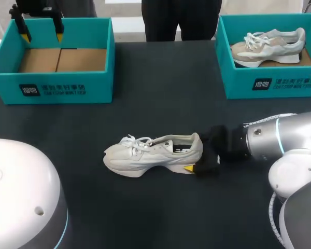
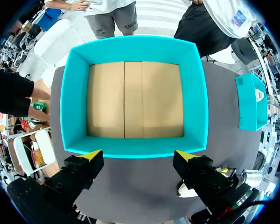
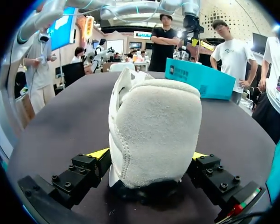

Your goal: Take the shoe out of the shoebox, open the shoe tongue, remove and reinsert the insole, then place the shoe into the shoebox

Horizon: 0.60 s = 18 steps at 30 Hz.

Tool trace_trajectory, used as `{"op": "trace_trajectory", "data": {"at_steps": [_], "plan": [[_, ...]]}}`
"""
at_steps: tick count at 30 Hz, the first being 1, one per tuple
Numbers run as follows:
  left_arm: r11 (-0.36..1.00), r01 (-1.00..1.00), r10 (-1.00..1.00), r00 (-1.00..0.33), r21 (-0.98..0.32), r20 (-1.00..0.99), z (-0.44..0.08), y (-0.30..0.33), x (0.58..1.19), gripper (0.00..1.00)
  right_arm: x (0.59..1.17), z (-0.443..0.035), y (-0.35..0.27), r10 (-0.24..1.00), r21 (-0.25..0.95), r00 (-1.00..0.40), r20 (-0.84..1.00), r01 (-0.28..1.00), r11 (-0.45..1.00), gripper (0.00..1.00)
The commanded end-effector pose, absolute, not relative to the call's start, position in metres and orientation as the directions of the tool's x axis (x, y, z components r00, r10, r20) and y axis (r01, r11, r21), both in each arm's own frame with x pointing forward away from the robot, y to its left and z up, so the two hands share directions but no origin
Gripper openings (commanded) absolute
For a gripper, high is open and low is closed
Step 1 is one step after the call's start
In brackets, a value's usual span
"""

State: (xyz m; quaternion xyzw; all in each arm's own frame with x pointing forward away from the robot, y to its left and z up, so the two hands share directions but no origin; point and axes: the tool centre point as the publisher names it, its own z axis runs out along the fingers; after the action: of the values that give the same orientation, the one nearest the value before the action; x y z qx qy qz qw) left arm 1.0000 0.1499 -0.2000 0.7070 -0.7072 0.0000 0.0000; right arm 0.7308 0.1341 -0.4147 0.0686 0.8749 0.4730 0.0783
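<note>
Shoe (image 1: pixel 153 154) lies on the bench (image 1: pixel 160 93), heel pinched by right fingers (image 3: pixel 86 168); left fingers (image 2: pixel 81 169) hang spread above the shoebox (image 2: pixel 135 49).

Dark table (image 1: pixel 155 78) fills frame. Right box (image 1: pixel 272 85), teal, at upper right near table's far edge, white print on front wall. Inside it second shoe (image 1: pixel 269 46), pale with white laces, on brown cardboard floor, toe pointing left.
</note>
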Motion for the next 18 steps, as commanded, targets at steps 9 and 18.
{"op": "trace_trajectory", "data": {"at_steps": [9, 18], "plan": [[0.000, -1.000, -1.000, 0.000, 0.000, 0.000, -0.2000, 0.1499, 1.0000, 1.00, 0.7345, -0.4246, 0.1545, 0.173, 0.844, -0.982, -0.077, 0.028, 0.535, 0.00], [0.000, -1.000, -1.000, 0.000, 0.000, 0.000, -0.2000, 0.1499, 1.0000, 1.00, 0.7345, -0.4246, 0.1545, 0.173, 0.844, -0.982, -0.077, 0.028, 0.535, 0.00]]}}
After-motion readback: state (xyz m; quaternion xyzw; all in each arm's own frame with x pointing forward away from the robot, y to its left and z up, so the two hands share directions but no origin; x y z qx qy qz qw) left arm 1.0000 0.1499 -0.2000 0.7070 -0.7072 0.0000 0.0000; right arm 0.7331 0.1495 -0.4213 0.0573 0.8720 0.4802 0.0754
